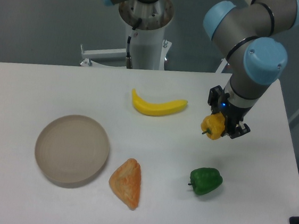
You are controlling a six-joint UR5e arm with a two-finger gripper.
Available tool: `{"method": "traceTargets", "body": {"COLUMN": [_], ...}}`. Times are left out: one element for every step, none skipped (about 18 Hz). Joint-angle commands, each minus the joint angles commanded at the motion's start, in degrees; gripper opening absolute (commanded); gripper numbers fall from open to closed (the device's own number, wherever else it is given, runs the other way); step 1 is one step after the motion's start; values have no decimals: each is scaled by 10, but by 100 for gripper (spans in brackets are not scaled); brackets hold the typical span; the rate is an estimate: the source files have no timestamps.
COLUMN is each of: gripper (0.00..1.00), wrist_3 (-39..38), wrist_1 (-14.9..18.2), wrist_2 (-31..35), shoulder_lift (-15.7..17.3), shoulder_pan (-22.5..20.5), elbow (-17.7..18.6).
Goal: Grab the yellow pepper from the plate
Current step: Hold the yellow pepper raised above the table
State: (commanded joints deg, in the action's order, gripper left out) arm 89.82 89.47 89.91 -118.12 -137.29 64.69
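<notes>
In the right half of the frame, the hand [218, 125] hangs from the arm with its dark fingers closed around the yellow pepper [213, 125], which is tipped sideways so its short stem points toward the left. The pepper appears to be lifted off the white tabletop [156, 198] rather than resting on it. Below it, toward the lower right, the green pepper [205, 181] lies on the tabletop, well apart from the hand. To the left of the hand, near the upper middle, the yellow banana [157, 105] lies with its ends curving upward. Farther left and lower, an orange wedge-shaped toy [126, 182] sits just beside the plate [71, 149], which occupies the lower left of the frame, far from the pepper, with nothing in it.
</notes>
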Motion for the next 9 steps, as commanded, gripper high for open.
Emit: {"method": "traceTargets", "body": {"gripper": [24,24,24,24,24,24,24,24,24], "wrist_3": [0,0,0,0,0,0,0,0,0], "wrist_1": [-1,-1,-1,-2,-2,-3,-3,-3,-4], "wrist_2": [0,0,0,0,0,0,0,0,0], "shoulder_lift": [0,0,0,-1,-1,-3,-4,-4,-4], "shoulder_pan": [0,0,0,0,0,0,1,2,2], "elbow": [0,1,1,1,2,2,3,3,3]}}
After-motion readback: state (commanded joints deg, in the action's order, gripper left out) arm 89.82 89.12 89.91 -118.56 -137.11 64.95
